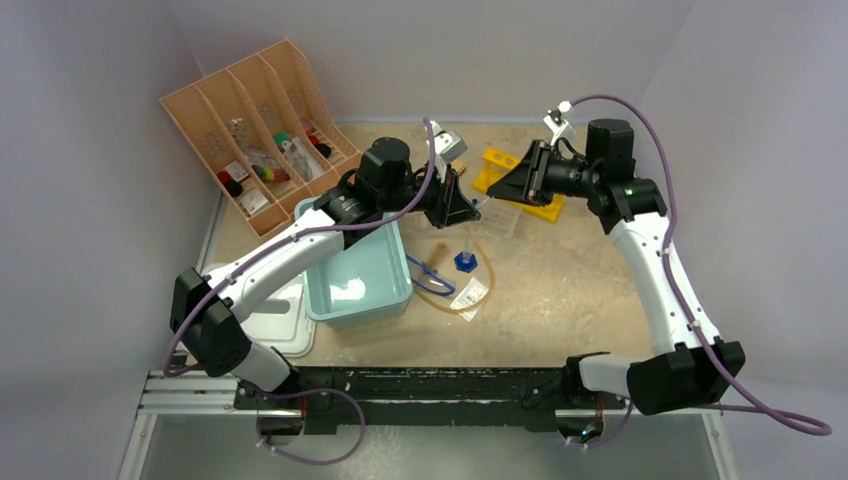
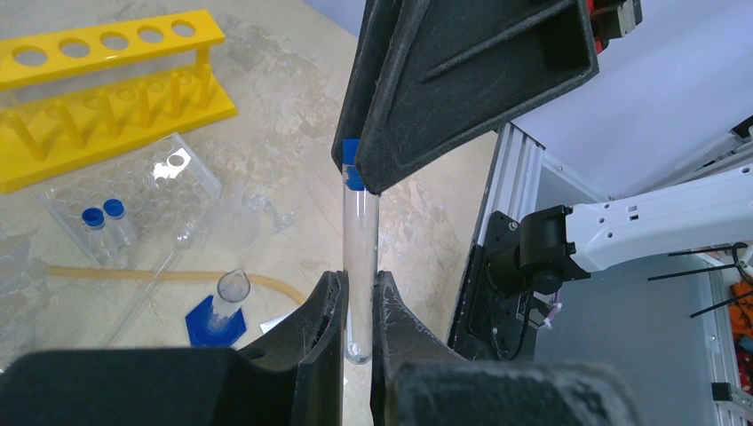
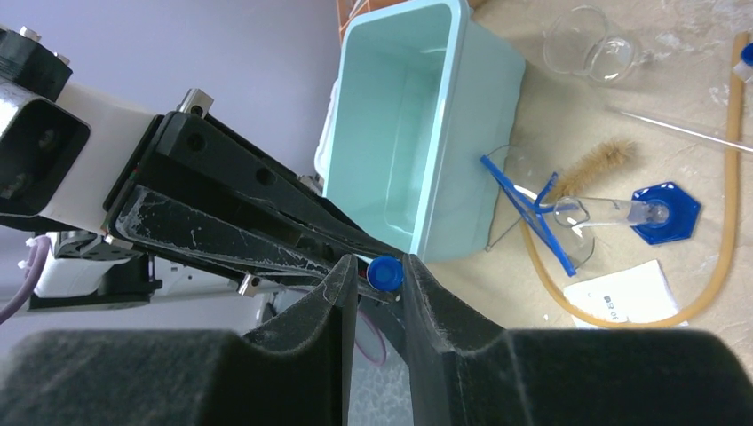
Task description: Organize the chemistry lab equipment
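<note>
Blue-capped test tube (image 2: 360, 257) hangs in the air between the two arms, above the table's middle and a little toward 12 o'clock in the top view. The left gripper (image 2: 359, 288) is clamped on the tube's clear lower end, one finger pressed against each side, with the rounded bottom showing just past the pads. The right gripper (image 3: 379, 264) meets it from 3 o'clock and straddles the blue cap (image 3: 384, 272). Its jaws stand only slightly wider than the cap, with a dark sliver of gap on one side; whether the other finger touches the cap cannot be told.

On the table at 6 o'clock from the tube, the clear cylinder (image 1: 466, 250) stands on its blue hexagonal base, and the amber tubing (image 3: 733, 160) curves beside it. The teal tub (image 1: 360, 290) sits at 8 o'clock and the yellow rack (image 1: 497, 163) at 2 o'clock.
</note>
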Controlling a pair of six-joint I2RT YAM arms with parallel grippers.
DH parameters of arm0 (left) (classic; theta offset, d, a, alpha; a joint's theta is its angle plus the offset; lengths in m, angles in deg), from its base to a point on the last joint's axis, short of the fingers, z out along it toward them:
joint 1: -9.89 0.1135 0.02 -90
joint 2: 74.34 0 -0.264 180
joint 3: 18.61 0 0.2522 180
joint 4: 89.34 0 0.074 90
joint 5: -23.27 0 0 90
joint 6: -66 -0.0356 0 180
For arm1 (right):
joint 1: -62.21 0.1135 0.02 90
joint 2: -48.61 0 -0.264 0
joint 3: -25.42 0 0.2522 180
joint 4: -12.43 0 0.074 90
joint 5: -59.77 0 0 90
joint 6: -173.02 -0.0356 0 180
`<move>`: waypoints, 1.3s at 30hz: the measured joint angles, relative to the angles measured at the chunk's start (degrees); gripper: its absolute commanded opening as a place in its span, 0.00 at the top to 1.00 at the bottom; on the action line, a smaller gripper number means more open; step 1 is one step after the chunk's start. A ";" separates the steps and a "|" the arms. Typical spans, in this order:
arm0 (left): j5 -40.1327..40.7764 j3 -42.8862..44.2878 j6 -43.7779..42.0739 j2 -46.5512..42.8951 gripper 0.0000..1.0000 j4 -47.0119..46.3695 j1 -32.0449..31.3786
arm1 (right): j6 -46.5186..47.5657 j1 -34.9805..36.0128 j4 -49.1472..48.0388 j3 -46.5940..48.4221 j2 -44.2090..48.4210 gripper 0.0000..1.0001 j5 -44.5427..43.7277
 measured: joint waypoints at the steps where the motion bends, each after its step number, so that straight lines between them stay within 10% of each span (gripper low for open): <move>1: -0.02 0.07 0.00 0.00 1.00 0.00 0.00 | 0.00 0.00 -0.02 -0.11 -0.11 0.72 0.42; 11: -0.68 0.20 0.00 0.07 1.00 0.07 0.04 | 0.02 -0.07 -0.48 -0.72 -0.48 0.85 2.73; 15: -0.44 0.26 -0.44 0.09 0.49 0.11 0.04 | 0.17 -0.09 -0.46 -0.74 -0.48 0.89 1.92; 18: 3.85 0.28 -0.70 0.09 0.36 1.09 0.04 | 2.56 0.04 0.52 -0.22 -0.48 0.91 -1.84; 28: 24.28 0.26 2.16 -0.48 0.33 3.85 5.22 | 19.50 0.87 -2.49 1.29 -1.07 0.94 -28.22; 39: 27.41 0.26 8.74 -0.72 0.33 2.78 5.95 | 34.49 10.95 -17.68 -10.40 -6.49 0.94 -43.95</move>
